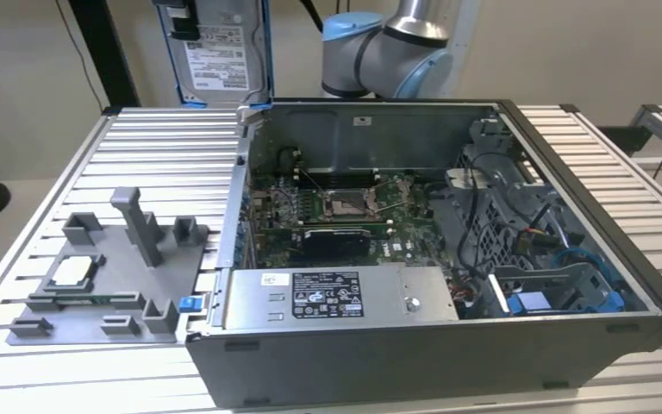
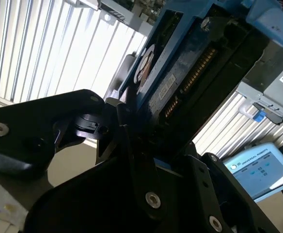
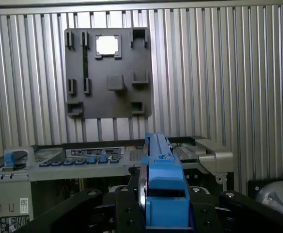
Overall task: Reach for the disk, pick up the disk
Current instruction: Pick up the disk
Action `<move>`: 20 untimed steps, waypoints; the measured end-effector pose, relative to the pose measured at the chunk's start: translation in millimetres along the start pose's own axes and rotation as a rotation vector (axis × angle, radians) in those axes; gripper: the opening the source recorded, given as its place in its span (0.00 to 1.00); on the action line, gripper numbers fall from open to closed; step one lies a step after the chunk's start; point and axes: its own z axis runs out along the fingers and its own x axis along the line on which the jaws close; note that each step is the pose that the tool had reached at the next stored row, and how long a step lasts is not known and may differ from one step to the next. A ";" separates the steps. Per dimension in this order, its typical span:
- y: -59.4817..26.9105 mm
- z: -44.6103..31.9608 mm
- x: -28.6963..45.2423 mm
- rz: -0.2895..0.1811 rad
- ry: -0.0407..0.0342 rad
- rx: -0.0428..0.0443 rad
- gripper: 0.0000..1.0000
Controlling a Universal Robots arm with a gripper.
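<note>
Above the far edge of the worktop [image 1: 159,147], at the exterior view's left of the open computer case [image 1: 607,302]: the disk [image 1: 218,52], a silver hard drive with a white printed label and a blue frame along its edges, held upright with the label side toward the exterior camera. Gripper [image 3: 163,199]: black fingers [image 3: 124,206] clenched on the disk, one on each flat face; the first wrist view has the disk [image 3: 161,160] edge-on, its blue frame standing between the fingers. In the second wrist view the disk [image 2: 180,63] runs diagonally out of the black gripper body, its dark underside and blue rim showing. Arm [image 1: 389,43]: grey joints with a blue cap, behind the case's far wall. Case: lid off, lying on its side on the ribbed metal worktop, with a green motherboard [image 1: 331,216] inside and a grey power-supply box [image 1: 331,297] with a black-and-white label along its near side. Grey fixture plate [image 1: 101,285]: flat on the worktop near the near corner at the exterior view's left, well apart from the disk, carrying upright posts and a small white-and-silver chip [image 1: 70,272] in one recess.
</note>
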 end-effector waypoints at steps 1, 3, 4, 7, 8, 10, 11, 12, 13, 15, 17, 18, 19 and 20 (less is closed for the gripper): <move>-3.5 -0.1 -0.3 0.000 0.0000 -0.0003 0.00; -10.7 -0.3 -0.8 0.000 0.0001 -0.0008 0.00; -14.4 -0.3 -1.0 0.000 0.0001 -0.0010 0.00; -24.6 -0.5 -1.8 0.000 0.0001 -0.0016 0.00; -28.3 -0.6 -2.0 0.000 0.0002 -0.0019 0.00; -35.0 -0.7 -2.5 0.000 0.0002 -0.0023 0.00; -38.2 -0.8 -2.8 0.000 0.0002 -0.0025 0.00; -41.6 -0.9 -3.0 0.000 0.0002 -0.0027 0.00; -45.1 -1.0 -3.3 0.000 0.0003 -0.0029 0.00; -51.7 -1.1 -3.8 0.000 0.0002 -0.0033 0.00; -58.5 -1.2 -4.3 0.000 0.0003 -0.0037 0.00; -61.9 -1.3 -4.5 0.000 0.0003 -0.0039 0.00; -65.1 -1.4 -4.7 0.000 0.0003 -0.0040 0.00; -68.3 -1.5 -5.0 0.000 0.0003 -0.0042 0.00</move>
